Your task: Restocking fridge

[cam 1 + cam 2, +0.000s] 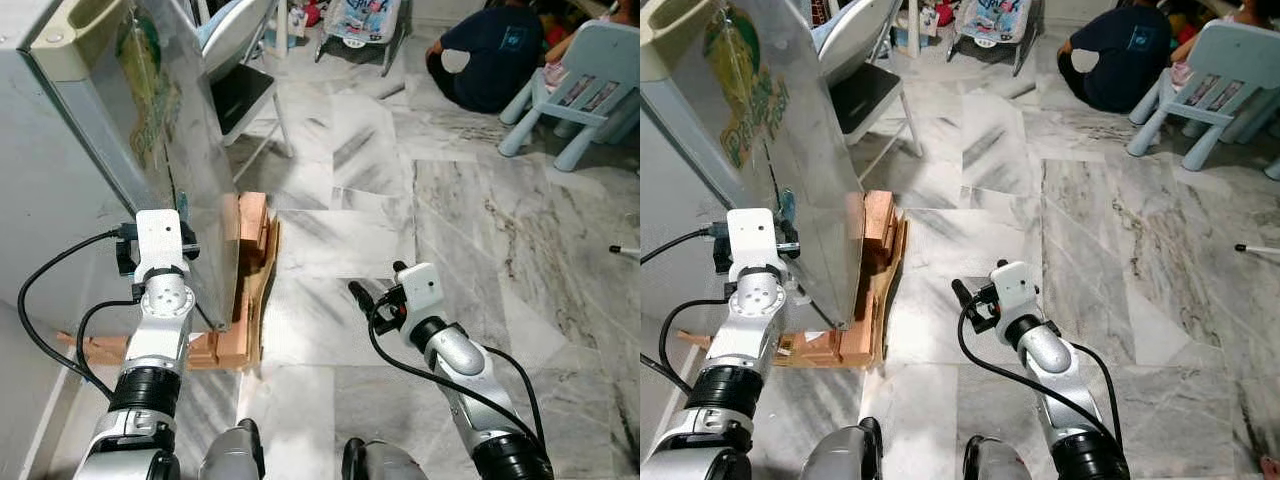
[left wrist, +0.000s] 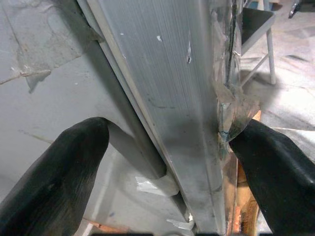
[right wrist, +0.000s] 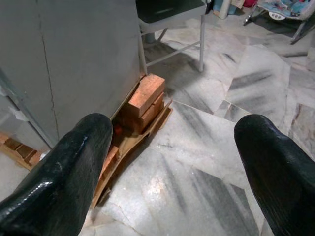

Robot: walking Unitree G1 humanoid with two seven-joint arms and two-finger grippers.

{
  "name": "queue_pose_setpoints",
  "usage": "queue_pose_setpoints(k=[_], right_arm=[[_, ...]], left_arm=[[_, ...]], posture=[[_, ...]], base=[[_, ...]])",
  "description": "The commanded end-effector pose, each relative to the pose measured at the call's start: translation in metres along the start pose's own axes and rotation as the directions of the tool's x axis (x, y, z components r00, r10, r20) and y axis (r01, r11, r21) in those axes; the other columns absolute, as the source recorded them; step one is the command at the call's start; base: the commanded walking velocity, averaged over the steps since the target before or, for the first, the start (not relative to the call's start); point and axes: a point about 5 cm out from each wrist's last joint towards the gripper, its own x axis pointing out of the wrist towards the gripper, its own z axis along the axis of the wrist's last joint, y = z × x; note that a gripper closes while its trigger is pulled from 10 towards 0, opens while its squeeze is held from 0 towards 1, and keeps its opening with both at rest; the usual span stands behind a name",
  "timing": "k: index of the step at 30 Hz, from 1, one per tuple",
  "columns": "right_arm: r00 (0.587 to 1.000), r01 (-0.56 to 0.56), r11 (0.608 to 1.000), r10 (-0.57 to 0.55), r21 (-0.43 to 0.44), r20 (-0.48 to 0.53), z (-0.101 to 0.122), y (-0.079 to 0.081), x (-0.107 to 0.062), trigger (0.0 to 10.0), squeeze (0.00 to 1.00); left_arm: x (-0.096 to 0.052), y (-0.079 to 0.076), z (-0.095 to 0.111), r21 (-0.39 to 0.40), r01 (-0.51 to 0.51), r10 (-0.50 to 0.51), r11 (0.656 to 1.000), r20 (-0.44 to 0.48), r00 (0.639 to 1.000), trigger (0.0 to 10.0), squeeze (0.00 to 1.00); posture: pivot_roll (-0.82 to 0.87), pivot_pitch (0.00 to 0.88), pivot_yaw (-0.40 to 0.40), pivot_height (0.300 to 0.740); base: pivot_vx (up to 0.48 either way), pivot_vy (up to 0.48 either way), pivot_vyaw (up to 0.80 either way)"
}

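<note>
Two grippers in view. Left gripper is up at the fridge, far-left of scene; its fingers are spread apart and straddle the free vertical edge of the fridge door, one finger on the cabinet side, the other on the door's outer face. Whether the pads actually touch the metal: cannot tell. Door edge carries torn clear tape approx. level w/ the finger tips.

Right gripper hovers over the marble floor, right of the fridge and well apart from it; fingers wide open, nothing between them.

Fridge stands on bricks and a bent cardboard sheet at its near-right corner. Door face shows a green/yellow sticker.

Far side of scene: folding chair w/ dark seat just beyond the fridge, baby bouncer, a person seated on the floor in a dark shirt, light-blue plastic chair near that person.
</note>
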Motion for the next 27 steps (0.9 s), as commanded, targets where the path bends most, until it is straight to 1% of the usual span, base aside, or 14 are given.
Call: queue_pose_setpoints(k=[1, 2, 3, 4, 6, 9, 12, 14, 16, 20, 21, 23, 25, 27], right_arm=[[1.0, 0.012, 1.0, -0.012, -0.001, -0.024, -0.006, -0.001, -0.002, 10.0, 0.0], [1.0, 0.012, 1.0, -0.012, -0.002, -0.025, -0.006, -0.001, -0.002, 10.0, 0.0], [1.0, 0.011, 1.0, -0.011, -0.003, -0.027, -0.007, -0.002, -0.002, 10.0, 0.0], [1.0, 0.011, 1.0, -0.011, -0.003, -0.027, -0.007, -0.002, -0.002, 10.0, 0.0], [1.0, 0.009, 1.0, -0.009, -0.003, -0.027, -0.007, -0.001, -0.001, 10.0, 0.0], [1.0, 0.009, 1.0, -0.009, -0.004, -0.026, -0.007, -0.001, 0.0, 10.0, 0.0], [1.0, 0.009, 1.0, -0.009, -0.005, -0.025, -0.006, -0.001, 0.0, 10.0, 0.0], [1.0, 0.009, 1.0, -0.01, -0.006, -0.025, -0.006, -0.001, 0.001, 10.0, 0.0], [1.0, 0.011, 1.0, -0.011, -0.006, -0.023, -0.006, -0.001, 0.001, 10.0, 0.0], [1.0, 0.014, 1.0, -0.014, -0.007, -0.024, -0.007, -0.002, 0.0, 10.0, 0.0], [1.0, 0.016, 1.0, -0.016, -0.008, -0.025, -0.007, -0.002, -0.001, 10.0, 0.0], [1.0, 0.016, 1.0, -0.017, -0.008, -0.025, -0.008, -0.003, -0.001, 10.0, 0.0], [0.999, 0.017, 1.0, -0.018, -0.007, -0.027, -0.008, -0.002, -0.001, 10.0, 0.0], [0.999, 0.016, 1.0, -0.017, -0.006, -0.027, -0.008, -0.002, -0.001, 10.0, 0.0]], left_arm=[[-0.004, 0.0, -0.004, -0.019, 0.017, -0.017, 1.0, -0.006, 1.0, 10.0, 0.0], [-0.005, -0.003, -0.004, -0.038, 0.042, -0.042, 0.998, 0.005, 0.999, 10.0, 0.0], [-0.008, -0.008, -0.003, -0.062, 0.089, -0.087, 0.994, 0.023, 0.996, 10.0, 0.0], [-0.008, -0.008, -0.003, -0.062, 0.089, -0.087, 0.994, 0.023, 0.996, 10.0, 0.0], [-0.009, -0.016, 0.003, -0.076, 0.136, -0.133, 0.988, 0.046, 0.99, 10.0, 0.0], [-0.011, -0.026, 0.011, -0.077, 0.191, -0.184, 0.979, 0.082, 0.979, 10.0, 0.0], [-0.012, -0.031, 0.014, -0.068, 0.211, -0.203, 0.975, 0.102, 0.974, 10.0, 0.0], [-0.011, -0.032, 0.013, -0.068, 0.212, -0.205, 0.975, 0.098, 0.974, 10.0, 0.0], [-0.01, -0.032, 0.013, -0.065, 0.21, -0.203, 0.976, 0.094, 0.975, 10.0, 0.0], [-0.004, -0.027, 0.01, -0.044, 0.17, -0.167, 0.984, 0.06, 0.984, 10.0, 0.0], [-0.003, -0.023, 0.007, -0.032, 0.149, -0.148, 0.988, 0.034, 0.988, 10.0, 0.0], [-0.002, -0.02, 0.004, -0.026, 0.139, -0.138, 0.99, 0.021, 0.99, 10.0, 0.0], [-0.004, -0.011, -0.005, -0.004, 0.1, -0.1, 0.995, -0.01, 0.995, 10.0, 0.0], [-0.005, -0.007, -0.011, -0.008, 0.081, -0.081, 0.997, -0.029, 0.996, 10.0, 0.0]], posture=[[0.02, 0.155, -0.03, 0.74], [0.02, 0.155, -0.03, 0.74], [0.02, 0.155, -0.032, 0.74], [0.02, 0.155, -0.032, 0.74], [0.02, 0.155, -0.033, 0.74], [0.02, 0.151, -0.033, 0.74], [0.02, 0.151, -0.032, 0.74], [0.01, 0.15, -0.032, 0.74], [0.01, 0.15, -0.031, 0.74], [0.01, 0.149, -0.03, 0.74], [0.01, 0.148, -0.026, 0.74], [0.01, 0.149, -0.026, 0.74], [0.01, 0.15, -0.026, 0.74], [0.01, 0.152, -0.027, 0.74]], base=[[0.0, 0.0, 0.0], [0.0, 0.0, 0.0], [0.0, 0.0, 0.0], [0.0, 0.0, 0.0], [0.0, 0.0, 0.0], [0.0, 0.0, 0.0], [0.0, 0.0, 0.0], [0.0, 0.0, 0.0], [0.0, 0.0, 0.0], [0.0, 0.0, 0.0], [0.0, 0.0, 0.0], [0.0, 0.0, 0.0], [0.0, 0.0, 0.0], [0.0, 0.0, 0.0]])
